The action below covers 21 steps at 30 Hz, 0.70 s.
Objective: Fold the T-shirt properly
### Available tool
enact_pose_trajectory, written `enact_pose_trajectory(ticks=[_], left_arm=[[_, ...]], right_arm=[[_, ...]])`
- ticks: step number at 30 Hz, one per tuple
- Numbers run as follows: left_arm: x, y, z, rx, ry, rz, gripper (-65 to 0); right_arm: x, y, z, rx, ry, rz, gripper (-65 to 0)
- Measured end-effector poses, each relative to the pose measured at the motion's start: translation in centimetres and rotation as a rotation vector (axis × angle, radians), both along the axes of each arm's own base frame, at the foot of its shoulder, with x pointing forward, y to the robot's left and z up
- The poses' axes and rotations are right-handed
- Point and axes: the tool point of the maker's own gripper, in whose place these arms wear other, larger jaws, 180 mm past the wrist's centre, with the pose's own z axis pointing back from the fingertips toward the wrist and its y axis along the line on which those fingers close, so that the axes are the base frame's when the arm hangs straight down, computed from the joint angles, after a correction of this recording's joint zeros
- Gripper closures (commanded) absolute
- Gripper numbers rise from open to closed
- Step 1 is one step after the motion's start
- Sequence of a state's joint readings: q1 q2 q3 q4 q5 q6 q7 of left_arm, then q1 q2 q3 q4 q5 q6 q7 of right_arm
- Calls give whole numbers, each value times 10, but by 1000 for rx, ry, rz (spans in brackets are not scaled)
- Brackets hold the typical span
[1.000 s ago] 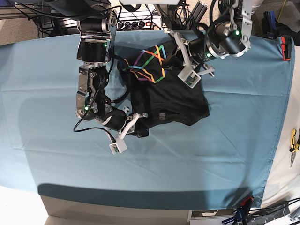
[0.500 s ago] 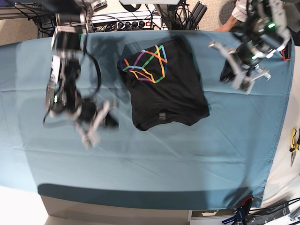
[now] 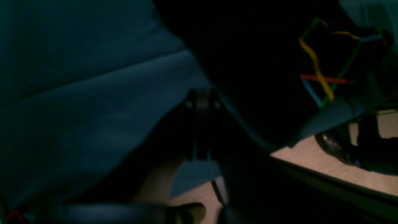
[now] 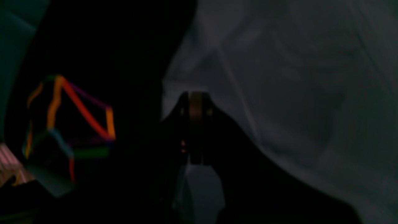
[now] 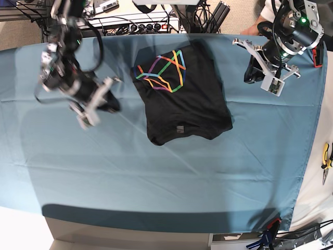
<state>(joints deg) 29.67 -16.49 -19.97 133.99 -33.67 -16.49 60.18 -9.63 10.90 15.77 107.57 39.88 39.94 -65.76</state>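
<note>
T-shirt (image 5: pixel 182 96) lies folded on teal cloth (image 5: pixel 156 182), left gripper (image 5: pixel 270 73) and right gripper (image 5: pixel 96 101) both closed, empty; risk: an arm sweeping low snags the fold.

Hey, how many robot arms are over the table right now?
2. One arm with its tool is left of the folded T-shirt in the overhead view; the other, with its tool, is right of it. Neither touches the shirt.

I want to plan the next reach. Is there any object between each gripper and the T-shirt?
Nothing visible. In the base view only bare teal table cloth lies between the right gripper and the T-shirt, and between the left gripper and it.
</note>
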Motion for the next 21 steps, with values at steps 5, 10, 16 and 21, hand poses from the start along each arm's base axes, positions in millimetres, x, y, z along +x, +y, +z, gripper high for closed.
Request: enact_pose_trajectory(ticks=[5,10,16,21], left_arm=[[0,0,0,0,0,0,0],[-1,-2,0,5,-4,-19,0],[-1,-7,0,-22,-4,-3,0],[-1,-12,0,-53,-4,14,0]], right_arm=[[-14,-27,13,-26,-24,-50,0],[-32,-39,11,-15,-2,-84,0],[-60,-45,-3,-5,78,-101,0],[-76,-45,-7,30,115,-113,0]])
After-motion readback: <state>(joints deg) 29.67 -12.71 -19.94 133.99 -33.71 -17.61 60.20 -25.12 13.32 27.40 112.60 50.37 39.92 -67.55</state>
